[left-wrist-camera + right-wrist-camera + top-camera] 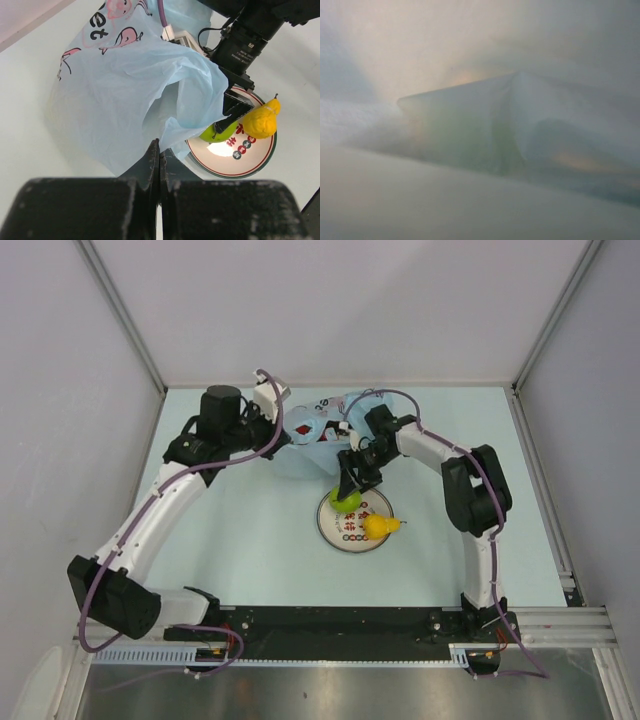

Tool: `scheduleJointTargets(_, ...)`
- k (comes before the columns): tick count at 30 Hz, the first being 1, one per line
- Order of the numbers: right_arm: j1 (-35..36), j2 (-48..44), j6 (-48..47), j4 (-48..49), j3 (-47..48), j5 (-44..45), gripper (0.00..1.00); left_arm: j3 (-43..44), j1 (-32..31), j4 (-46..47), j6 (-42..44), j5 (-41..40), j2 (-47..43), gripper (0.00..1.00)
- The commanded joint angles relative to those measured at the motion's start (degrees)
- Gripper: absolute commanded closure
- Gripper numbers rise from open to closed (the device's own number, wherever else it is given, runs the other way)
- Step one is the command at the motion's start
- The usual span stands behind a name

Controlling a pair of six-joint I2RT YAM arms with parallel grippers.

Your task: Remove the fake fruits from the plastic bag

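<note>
The left fingers, shut, pinch the thin light-blue plastic bag beside the round white plate. The right fingers sit around the shiny green plastic apple on it. I cannot tell if they hold it.

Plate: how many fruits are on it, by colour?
Green fruit: 1
Yellow fruit: 1
Total on the plate: 2
Anything inside the plastic bag is hidden.
</note>
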Motion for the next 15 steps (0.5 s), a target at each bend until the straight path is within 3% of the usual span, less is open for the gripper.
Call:
scheduleJointTargets(1,-0.36,2.13,-3.61,-2.02,1.57,-6.54,0.43,4.68,0.53,-1.15,2.01,0.63,1.32,1.0)
scheduleJointTargets(4,-0.36,1.61,-5.19,-2.21,0.26,-3.11,0.35,5.57,0.53,-1.07,2.45,0.01,2.29,1.0)
scheduleJointTargets(5,-0.44,1.43,-5.29,-2.29,-0.01,-2.41,0.13,5.74,0.53,-0.98,2.54,-0.07,2.47,1.0)
scheduleJointTargets(6,-0.44,1.17,-5.03,-1.86,-0.27,-0.32,0.01,5.92,0.53,-0.98,2.62,-0.07,2.56,1.0)
scheduleJointTargets(15,-0.71,-1.81,-4.58,0.87,0.69,5.67,0.0,5.4,0.53,-0.63,2.36,0.45,2.38,1.0)
